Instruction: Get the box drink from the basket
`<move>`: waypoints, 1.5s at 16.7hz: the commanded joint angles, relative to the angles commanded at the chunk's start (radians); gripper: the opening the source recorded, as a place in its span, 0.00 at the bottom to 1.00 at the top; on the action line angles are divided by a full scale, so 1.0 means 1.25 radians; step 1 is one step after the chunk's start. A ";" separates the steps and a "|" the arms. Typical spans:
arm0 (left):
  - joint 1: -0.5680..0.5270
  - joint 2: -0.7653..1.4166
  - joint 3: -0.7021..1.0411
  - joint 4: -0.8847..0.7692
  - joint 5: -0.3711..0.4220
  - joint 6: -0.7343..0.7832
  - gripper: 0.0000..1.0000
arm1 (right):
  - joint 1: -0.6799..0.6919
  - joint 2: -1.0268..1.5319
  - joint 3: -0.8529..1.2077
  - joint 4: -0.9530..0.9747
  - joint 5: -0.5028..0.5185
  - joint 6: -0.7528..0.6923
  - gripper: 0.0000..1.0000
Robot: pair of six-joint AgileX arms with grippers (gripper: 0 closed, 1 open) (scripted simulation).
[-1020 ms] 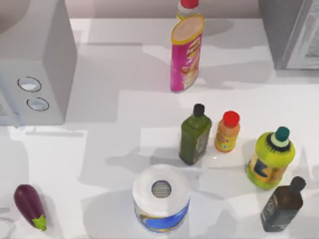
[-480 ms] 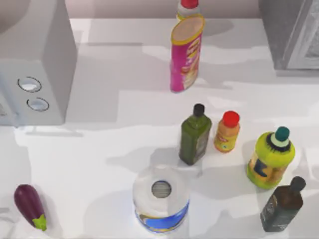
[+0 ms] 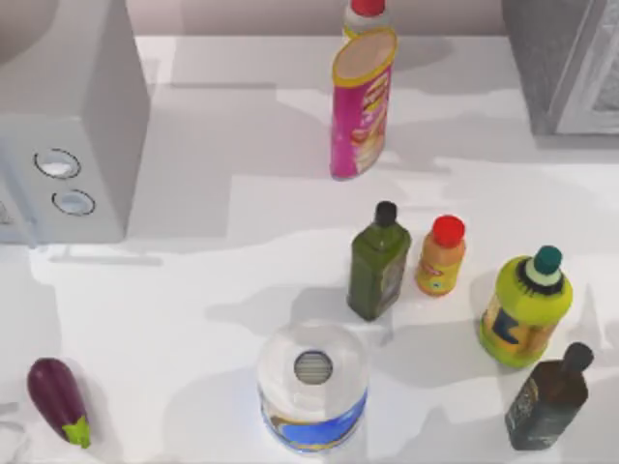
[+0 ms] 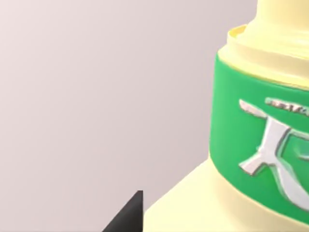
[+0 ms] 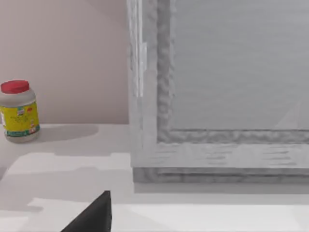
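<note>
Red-capped yellow jar [image 5: 18,111] on white counter [image 5: 72,164] beside grey cabinet [image 5: 217,92]

Very little of the robot can be seen. In the left wrist view, one part of the left gripper [image 4: 129,216] pokes in as a flat black wedge with a sharp tip and a straight edge. In the right wrist view, the right gripper [image 5: 94,215] looks much the same: a plain black pointed wedge, smooth, with no marks or screws to see.

No wording can be read anywhere: the green band [image 4: 260,159] on the pale-yellow container [image 4: 227,203] carries only white stylised marks, undecipherable.
</note>
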 joint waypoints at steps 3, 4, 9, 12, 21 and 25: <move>0.000 0.004 0.004 -0.018 0.008 0.001 0.00 | 0.000 0.000 0.000 0.000 0.000 0.000 1.00; 0.000 0.004 0.004 -0.018 0.008 0.001 0.00 | 0.000 0.000 0.000 0.000 0.000 0.000 1.00; -0.006 -0.017 -0.019 -0.017 0.002 0.001 0.00 | 0.000 0.000 0.000 0.000 0.000 0.000 1.00; -0.019 -0.087 -0.100 -0.015 -0.013 0.000 0.00 | 0.000 0.000 0.000 0.000 0.000 0.000 1.00; -0.099 -0.531 -0.568 0.019 -0.101 -0.002 0.00 | 0.000 0.000 0.000 0.000 0.000 0.000 1.00; -0.146 -0.792 -0.846 0.037 -0.153 -0.005 0.00 | 0.000 0.000 0.000 0.000 0.000 0.000 1.00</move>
